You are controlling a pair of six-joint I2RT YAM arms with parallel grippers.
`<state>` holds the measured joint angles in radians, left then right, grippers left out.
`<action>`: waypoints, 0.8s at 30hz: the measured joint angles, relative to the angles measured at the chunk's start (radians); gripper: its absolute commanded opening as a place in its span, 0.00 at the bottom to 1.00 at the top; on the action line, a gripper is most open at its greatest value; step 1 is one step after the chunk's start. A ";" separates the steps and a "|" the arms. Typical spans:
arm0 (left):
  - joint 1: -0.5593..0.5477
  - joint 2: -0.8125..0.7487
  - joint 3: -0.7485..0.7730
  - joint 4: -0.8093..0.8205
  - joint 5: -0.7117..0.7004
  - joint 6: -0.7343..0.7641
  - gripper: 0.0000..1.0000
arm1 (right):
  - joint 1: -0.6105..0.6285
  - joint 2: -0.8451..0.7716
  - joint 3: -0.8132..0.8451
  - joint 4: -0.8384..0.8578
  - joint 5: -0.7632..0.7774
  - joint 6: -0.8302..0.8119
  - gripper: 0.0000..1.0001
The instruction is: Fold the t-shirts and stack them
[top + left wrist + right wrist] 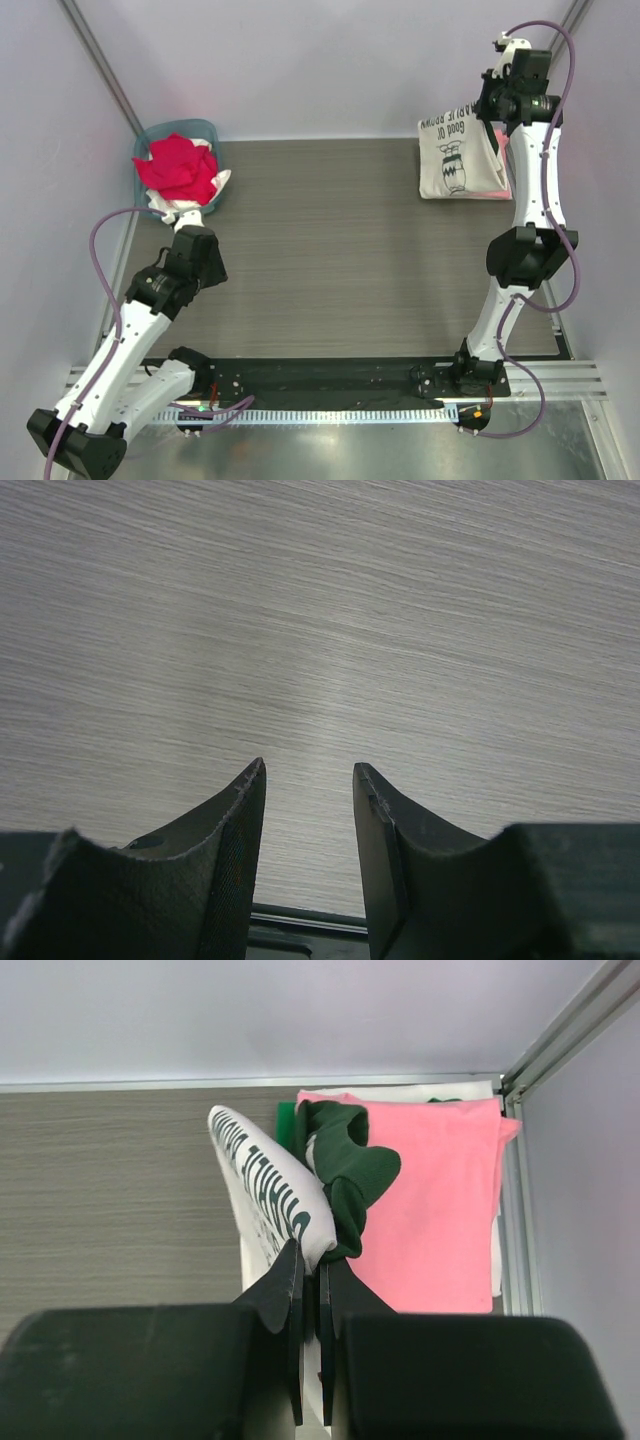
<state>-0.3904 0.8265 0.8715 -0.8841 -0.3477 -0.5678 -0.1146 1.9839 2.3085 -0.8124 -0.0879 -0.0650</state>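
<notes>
done: folded pink cotton t-shirt (pixel 430 1200) lies at the counter's (pixel 330 230) far right corner | now: our right fingers (pixel 280 1290) pinch the cream, green-sleeved printed t-shirt (pixel 270 1185) above it | left fingers (pixel 235 820) parted, empty | to do: crumpled red t-shirt (pixel 180 168) in round teal plastic basket (pixel 195 127)

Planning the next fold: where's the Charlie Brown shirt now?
The Charlie Brown shirt hangs from the shut right gripper at the top view's far right, above the pink shirt.
</notes>
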 measured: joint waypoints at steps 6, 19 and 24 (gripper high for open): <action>0.000 0.005 0.000 0.000 0.000 0.000 0.41 | -0.049 0.124 0.117 -0.002 -0.001 -0.008 0.01; 0.000 0.019 0.000 0.000 0.000 0.000 0.41 | -0.145 0.277 0.175 0.129 -0.015 0.024 0.01; 0.000 0.029 0.000 -0.001 0.000 0.000 0.41 | -0.159 0.348 0.180 0.223 -0.022 0.041 0.01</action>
<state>-0.3904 0.8558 0.8715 -0.8848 -0.3481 -0.5682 -0.2741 2.3318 2.4889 -0.5896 -0.1101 -0.0242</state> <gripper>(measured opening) 0.408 0.074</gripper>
